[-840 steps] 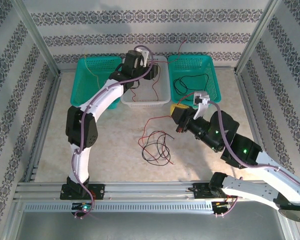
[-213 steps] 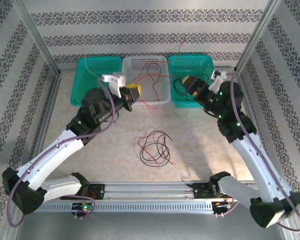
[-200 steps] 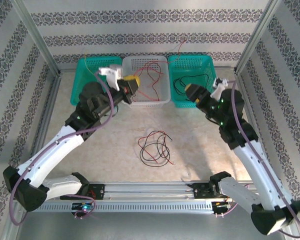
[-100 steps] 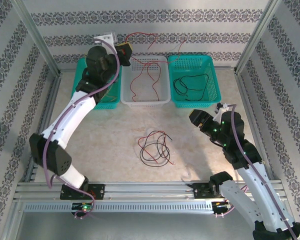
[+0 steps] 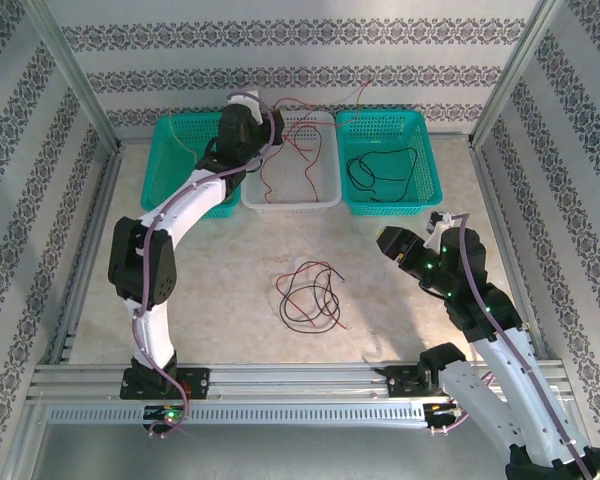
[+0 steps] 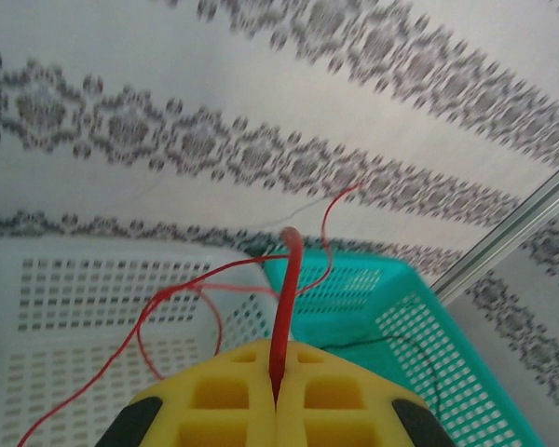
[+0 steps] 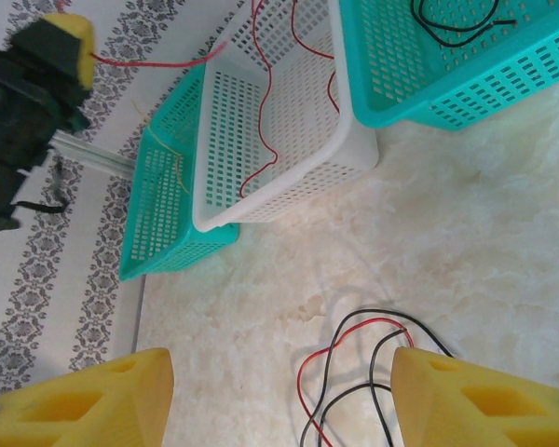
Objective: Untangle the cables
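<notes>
Here, left gripper: yellow pads pressed together on a red cable, which rises out from between them.
Red cable: thin loops of it trail from the grip down into the white basket, at the back middle of the table.
Left arm: stretched to the far edge, its wrist above the white basket's left rim.
Right gripper: jaws wide apart with nothing between them — it hovers over bare table, to the right of the loose tangle.
Tangle: red and black strands looped over each other, lying mid-table, apart from both grippers and well clear of the baskets.
Black cable: coiled inside the right teal basket.
Yellow cable: a thin strand at the left teal basket — how much of it lies inside I cannot tell.
Baskets: three in a row along the patterned wall, set close side by side, the white one between the two teal ones.
</notes>
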